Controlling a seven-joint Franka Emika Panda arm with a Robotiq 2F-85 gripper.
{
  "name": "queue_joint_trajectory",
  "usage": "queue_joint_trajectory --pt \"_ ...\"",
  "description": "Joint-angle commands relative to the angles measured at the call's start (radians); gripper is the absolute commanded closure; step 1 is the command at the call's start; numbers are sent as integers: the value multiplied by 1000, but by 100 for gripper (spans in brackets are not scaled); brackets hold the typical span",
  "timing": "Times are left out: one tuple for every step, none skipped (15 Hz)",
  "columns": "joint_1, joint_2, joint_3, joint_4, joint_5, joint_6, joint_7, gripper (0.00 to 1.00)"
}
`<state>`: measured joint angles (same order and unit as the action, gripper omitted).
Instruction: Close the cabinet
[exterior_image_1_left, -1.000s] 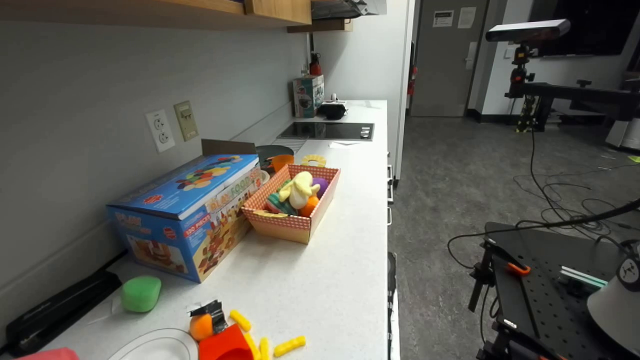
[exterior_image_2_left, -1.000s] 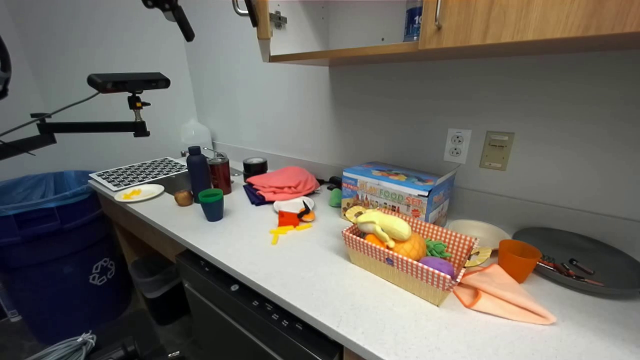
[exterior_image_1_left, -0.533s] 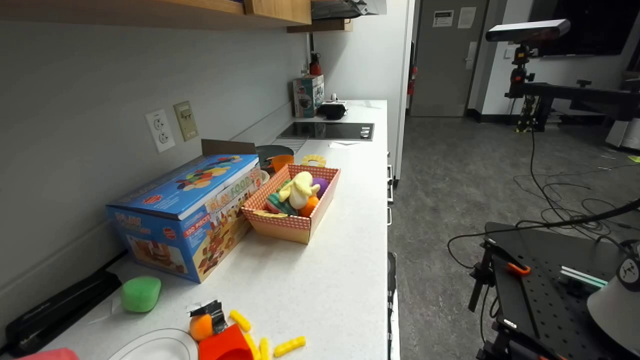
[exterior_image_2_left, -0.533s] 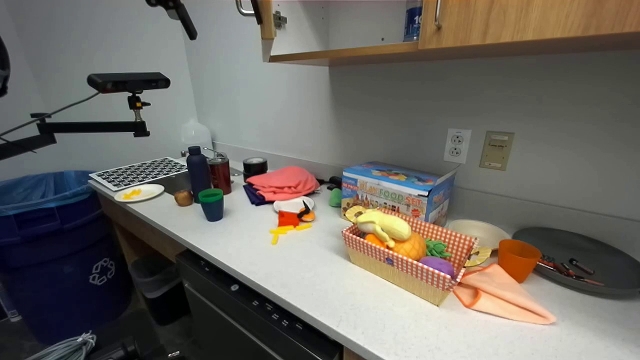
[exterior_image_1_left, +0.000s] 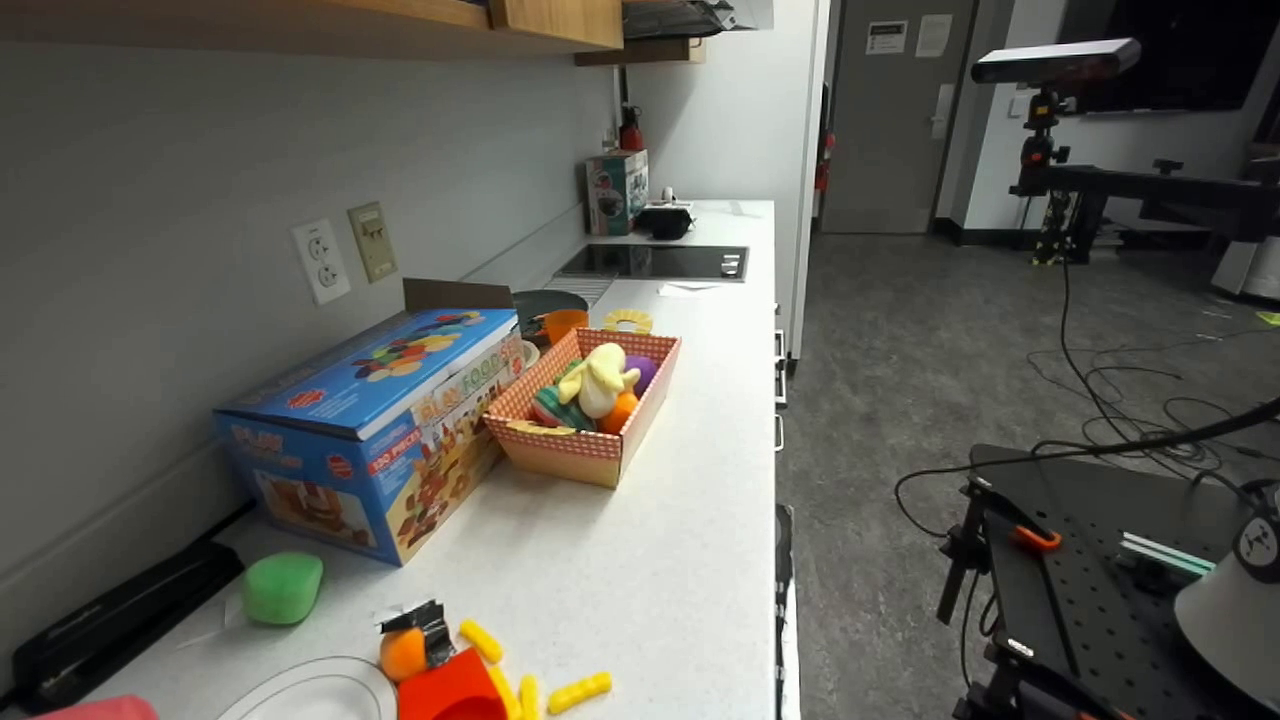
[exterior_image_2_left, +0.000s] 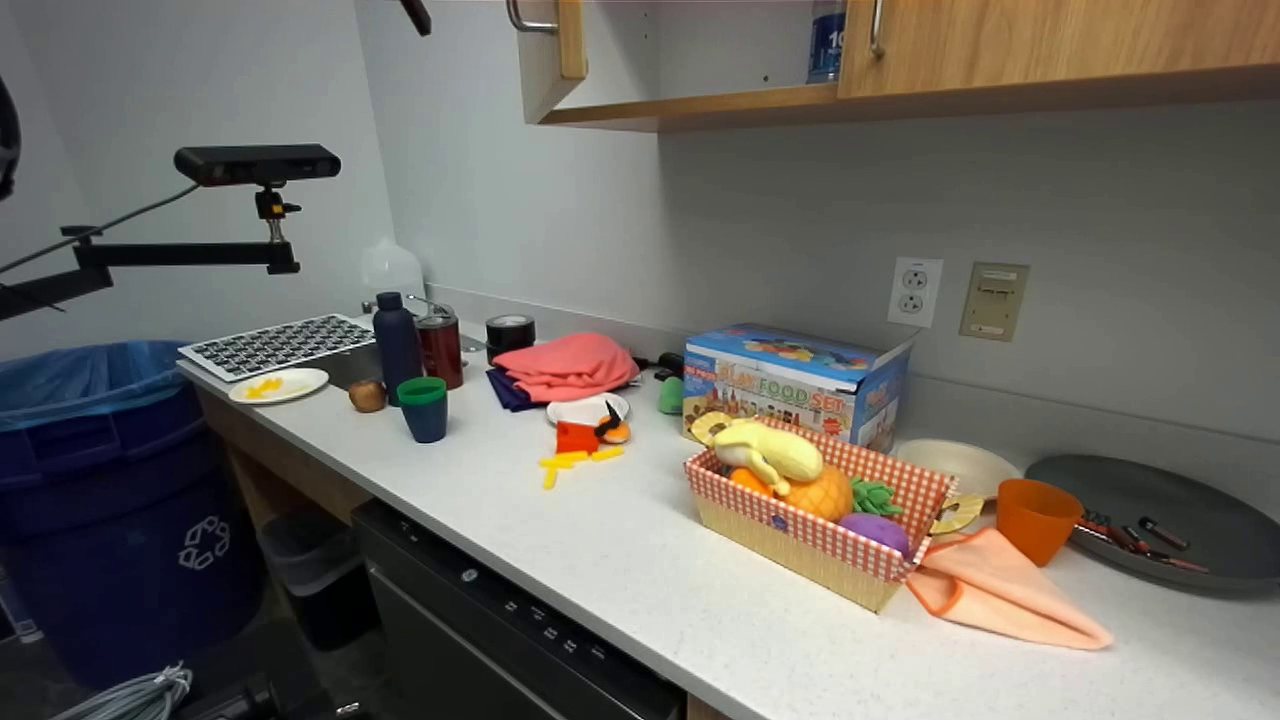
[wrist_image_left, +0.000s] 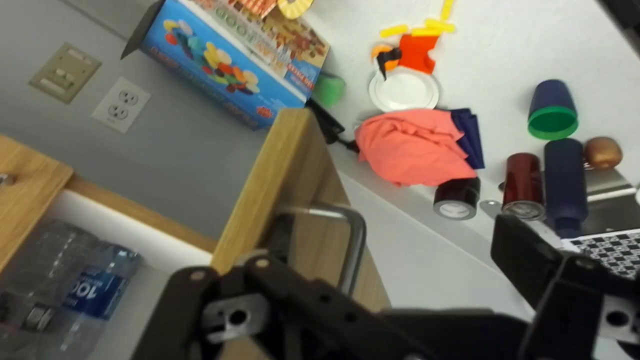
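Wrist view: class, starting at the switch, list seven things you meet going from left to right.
Switch, outlet, open door's handle, plate, black roll, tumbler, navy bottle.

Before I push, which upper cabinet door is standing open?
The left cabinet door in an exterior view: it juts outward, exposing a blue-labelled bottle, while the right cabinet door beside it lies shut.
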<state>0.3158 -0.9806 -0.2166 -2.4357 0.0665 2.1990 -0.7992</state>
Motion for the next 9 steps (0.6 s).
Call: queue_joint_trajectory --pt "2 9 18 -25 31 219 5 0" --pt "0 12 22 -32 26 267 16 0" --pt "-2 16 25 -39 17 311 24 0" --pt "-8 21 29 -46 3 354 29 0" --pt "-17 25 33 -53 -12 397 31 0" --pt "-18 30 33 -56 -23 427 31 0" --pt "-20 34 34 -61 -31 454 34 0" --pt "-26 37 35 -66 -39 477 40 0" --pt "-50 44 45 -72 -58 503 53 0"
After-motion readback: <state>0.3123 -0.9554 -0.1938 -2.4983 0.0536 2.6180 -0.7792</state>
